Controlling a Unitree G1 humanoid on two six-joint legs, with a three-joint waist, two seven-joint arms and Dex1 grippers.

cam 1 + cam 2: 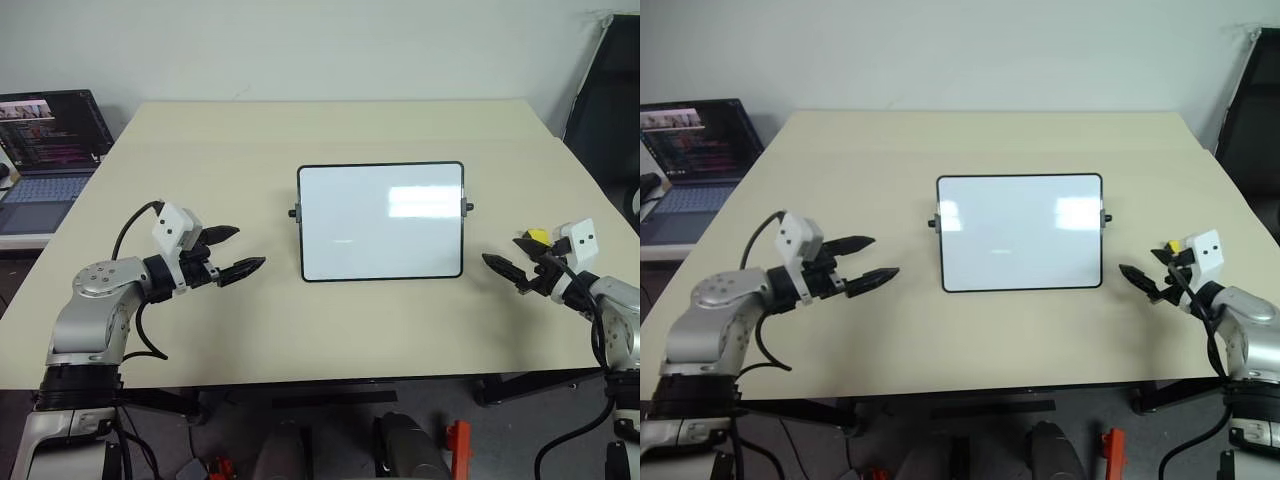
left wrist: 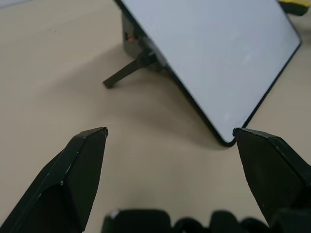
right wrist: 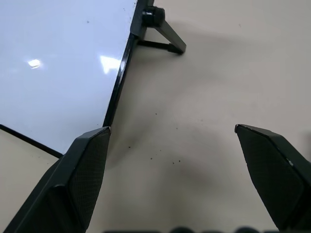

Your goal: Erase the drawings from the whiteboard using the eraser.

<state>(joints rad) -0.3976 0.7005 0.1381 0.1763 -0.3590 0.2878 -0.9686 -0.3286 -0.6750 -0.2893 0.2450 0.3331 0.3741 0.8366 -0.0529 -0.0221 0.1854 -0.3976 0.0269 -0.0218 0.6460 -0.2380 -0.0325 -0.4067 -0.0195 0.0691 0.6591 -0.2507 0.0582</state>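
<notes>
Eraser (image 1: 537, 236), yellow, sits on the table (image 1: 250, 130) right behind our right gripper (image 1: 513, 258), whose fingers are spread wide around nothing. At nine o'clock from it the whiteboard (image 1: 381, 221) stands tilted at the table's centre, its face wiped white. Further toward nine o'clock our left gripper (image 1: 240, 250) also gapes, holding nothing. A laptop (image 1: 45, 150) rests at ten o'clock

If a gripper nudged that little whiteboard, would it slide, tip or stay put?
The whiteboard leans on thin legs behind it, so a push high on its face would probably tip it backward. It looks thin and light, so a low push would likely slide it across the smooth table. Its glossy face seems slippery.
</notes>
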